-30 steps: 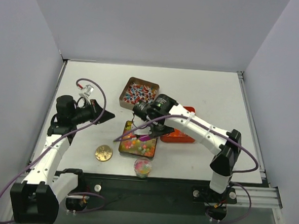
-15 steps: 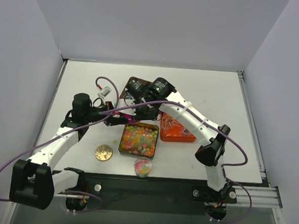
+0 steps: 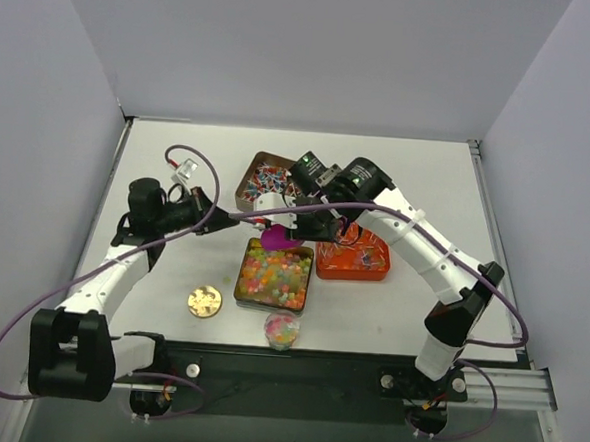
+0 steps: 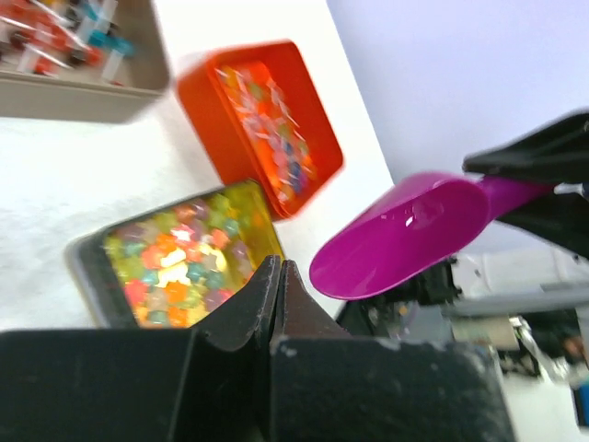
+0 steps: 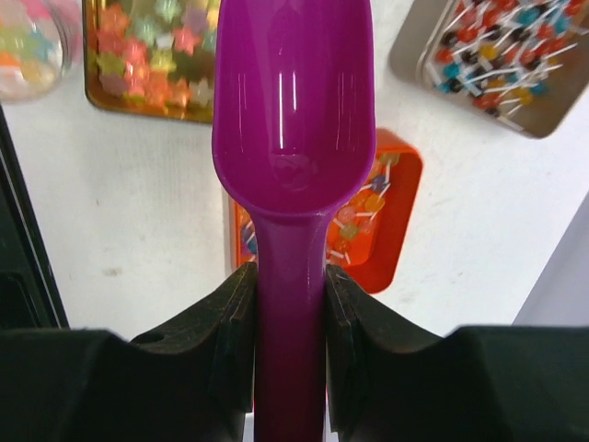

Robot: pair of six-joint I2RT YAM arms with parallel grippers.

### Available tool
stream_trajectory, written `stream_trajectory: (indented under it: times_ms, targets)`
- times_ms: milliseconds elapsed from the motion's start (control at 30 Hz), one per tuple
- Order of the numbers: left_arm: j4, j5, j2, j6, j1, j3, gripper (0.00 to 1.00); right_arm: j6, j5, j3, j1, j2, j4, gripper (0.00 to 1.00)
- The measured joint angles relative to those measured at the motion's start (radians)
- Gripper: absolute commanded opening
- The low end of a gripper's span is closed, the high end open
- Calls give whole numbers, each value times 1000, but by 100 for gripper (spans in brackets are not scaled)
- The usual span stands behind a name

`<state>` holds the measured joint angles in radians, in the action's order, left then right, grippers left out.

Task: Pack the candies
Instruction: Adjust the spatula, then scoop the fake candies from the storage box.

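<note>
Bead candies point(image 3: 274, 273) fill a gold-walled tin; they also show in the left wrist view point(image 4: 179, 262) and the right wrist view point(image 5: 152, 55). Lollipops lie in a brown tin at the back. My right gripper point(image 3: 318, 224) point(image 5: 290, 295) is shut on the handle of the purple scoop point(image 3: 277, 237) point(image 5: 293, 101), which hangs empty above the bead tin's far edge. My left gripper point(image 3: 233, 217) point(image 4: 279, 269) is shut and empty, just left of the scoop point(image 4: 405, 235).
An orange tin point(image 3: 364, 270) point(image 5: 396, 230) of mixed sweets sits right of the bead tin. A small jar point(image 3: 281, 328) holding beads stands near the front edge. A round gold lid point(image 3: 204, 301) lies left of it.
My right gripper has lifted the scoop out of the bead tin, swung it back and left, then come to above the tin's far edge. My left gripper has reached in toward the scoop.
</note>
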<state>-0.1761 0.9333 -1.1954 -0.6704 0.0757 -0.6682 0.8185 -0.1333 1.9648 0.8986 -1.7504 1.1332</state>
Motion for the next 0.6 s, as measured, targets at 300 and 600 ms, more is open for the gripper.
stream_trajectory:
  times_ms: [300,600]
  targets:
    - [272,-338,203,20,-19,119,0,148,154,-98,-41,-83,32,0]
    - [427,-468,192,-62,-22,296,0,287,281,-93,-33,-185,31,0]
